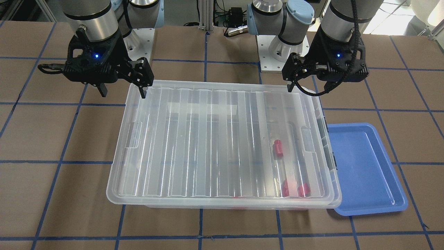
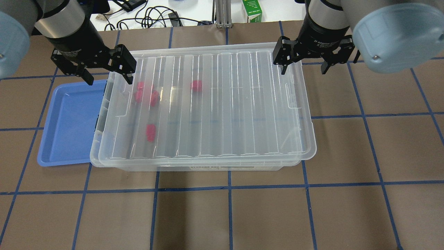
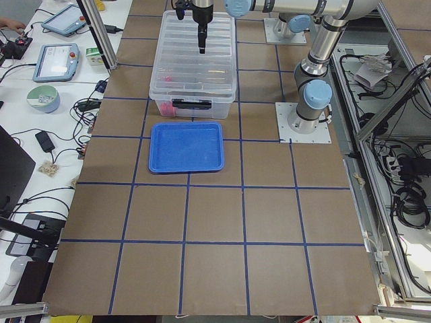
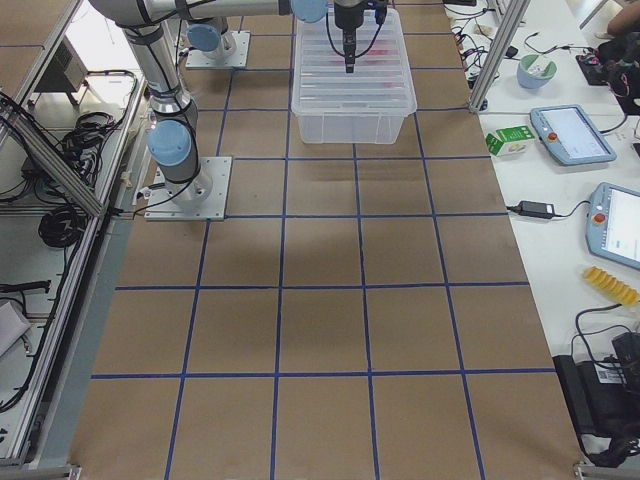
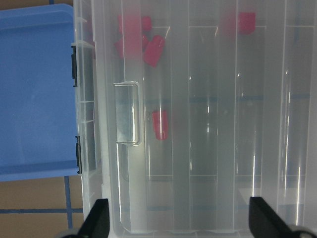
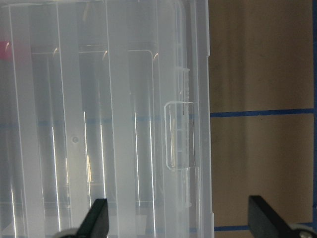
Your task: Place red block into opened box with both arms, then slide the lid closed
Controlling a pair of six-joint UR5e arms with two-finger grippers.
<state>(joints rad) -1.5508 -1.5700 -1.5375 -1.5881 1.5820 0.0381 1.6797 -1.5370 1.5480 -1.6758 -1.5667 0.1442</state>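
The clear box stands mid-table with the ribbed lid lying on top, shifted slightly toward my right, so the box rim shows at the tray end. Several red blocks lie inside under the lid: one alone, a cluster, another. I cannot tell which is the task's red block. My left gripper hangs open over the lid's corner at the tray end, nothing between its fingers. My right gripper hangs open over the opposite corner, straddling the lid's edge.
An empty shallow blue tray lies against the box's latch end. Brown table with blue tape grid all around. Cables and a small green carton sit past the table's edge. Handle recesses show at the lid's ends.
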